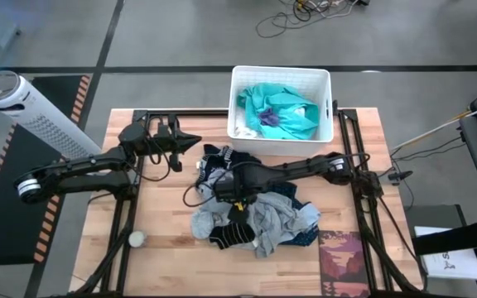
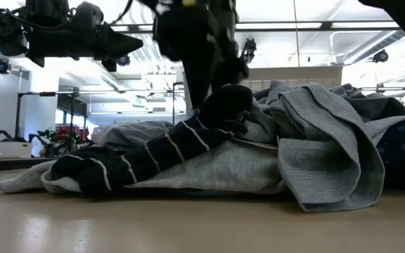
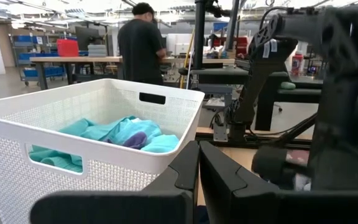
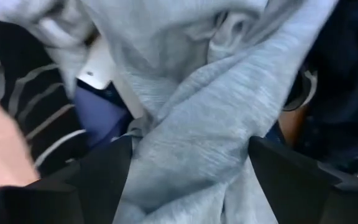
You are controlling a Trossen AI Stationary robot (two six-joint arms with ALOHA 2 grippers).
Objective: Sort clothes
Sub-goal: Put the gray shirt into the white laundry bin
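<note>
Lab or workshop: workbenches (image 3: 73, 61), storage bins (image 3: 68, 47), person (image 3: 141, 43) behind.

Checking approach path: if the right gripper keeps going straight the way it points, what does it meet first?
The right gripper is open, pointing down into the pile, with the soft grey fabric garment between its fingers. It would likely meet that grey cloth first; depth is unclear.

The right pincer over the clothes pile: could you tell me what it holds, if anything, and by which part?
Nothing is held yet: the right pincer is open, its fingers straddling a fold of the grey garment. The left pincer is shut and empty near the white basket.
</note>
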